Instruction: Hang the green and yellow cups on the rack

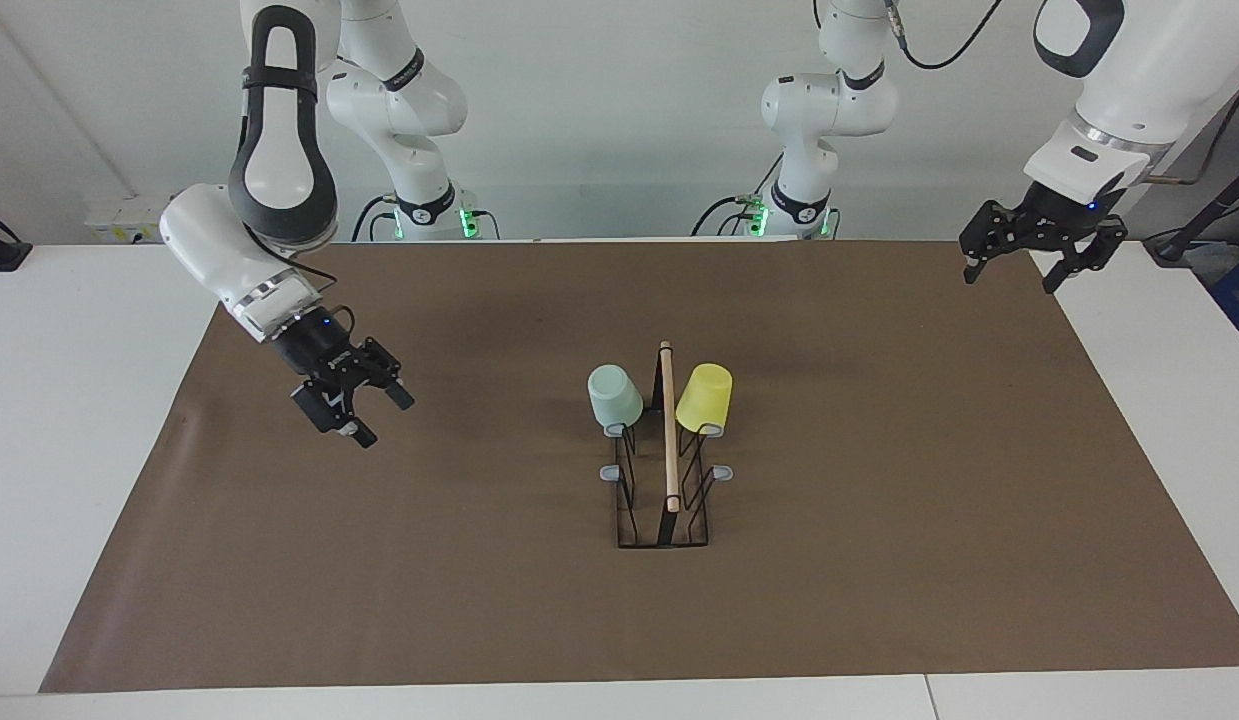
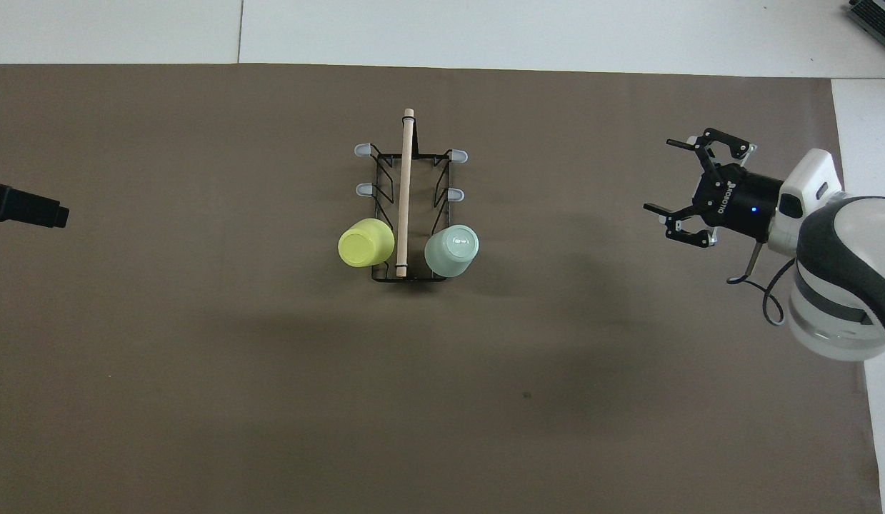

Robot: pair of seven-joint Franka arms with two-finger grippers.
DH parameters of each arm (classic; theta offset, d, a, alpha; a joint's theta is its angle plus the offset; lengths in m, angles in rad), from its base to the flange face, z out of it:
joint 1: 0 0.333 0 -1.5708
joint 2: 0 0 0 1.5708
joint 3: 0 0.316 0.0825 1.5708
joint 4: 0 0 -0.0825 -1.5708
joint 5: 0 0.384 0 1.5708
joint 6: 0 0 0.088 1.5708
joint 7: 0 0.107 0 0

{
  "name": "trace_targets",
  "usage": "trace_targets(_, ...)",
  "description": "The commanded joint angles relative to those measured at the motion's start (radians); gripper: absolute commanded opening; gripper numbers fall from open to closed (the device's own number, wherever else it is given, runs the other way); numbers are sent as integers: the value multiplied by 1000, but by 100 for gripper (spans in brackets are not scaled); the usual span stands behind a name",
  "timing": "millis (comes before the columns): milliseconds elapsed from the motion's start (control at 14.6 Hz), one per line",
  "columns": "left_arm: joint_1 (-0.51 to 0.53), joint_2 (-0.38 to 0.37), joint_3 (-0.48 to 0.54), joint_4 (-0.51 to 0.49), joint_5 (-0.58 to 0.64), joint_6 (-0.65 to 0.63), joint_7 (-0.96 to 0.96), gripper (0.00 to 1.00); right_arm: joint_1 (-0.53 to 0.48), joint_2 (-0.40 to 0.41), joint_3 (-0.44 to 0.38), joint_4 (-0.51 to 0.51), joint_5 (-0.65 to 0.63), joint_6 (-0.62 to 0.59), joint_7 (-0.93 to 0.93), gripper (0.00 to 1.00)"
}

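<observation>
The rack (image 1: 668, 430) stands mid-table, with its wooden dowel running away from the robots. The mint green cup (image 1: 614, 397) hangs upside down on the peg nearest the robots, on the side toward the right arm's end. The yellow cup (image 1: 704, 397) hangs the same way on the matching peg toward the left arm's end. In the overhead view the rack (image 2: 405, 185), green cup (image 2: 451, 250) and yellow cup (image 2: 366, 243) show too. My right gripper (image 1: 384, 420) (image 2: 658, 175) is open and empty over the mat, well apart from the rack. My left gripper (image 1: 1011, 280) is open and empty, raised over the mat's side edge.
A brown mat (image 1: 879, 600) covers most of the white table (image 1: 79, 450). The other grey-tipped pegs (image 2: 361, 150) of the rack are bare. Only the tip of the left gripper (image 2: 56, 213) shows at the edge of the overhead view.
</observation>
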Motion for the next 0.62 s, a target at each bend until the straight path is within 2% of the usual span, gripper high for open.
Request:
trace_targets(0,19,-36,-15,-30,-15,-27,-8,100,-56,-11,6,20,-265,0,86,100)
trace_targets(205,31,-41,-24,-30,-15,-36,-17,100,-72,-32,4,18,-538,-1,240,100)
trace_targets(342,59,-45,-72,-30,-7,-48,-39,100,-73,-49,4,20,-710,-1,390,100)
trace_targets(547,60,-65,-78,-39,-4,-50,-34,100,-59,-72,13,26,-968,-7,640,100)
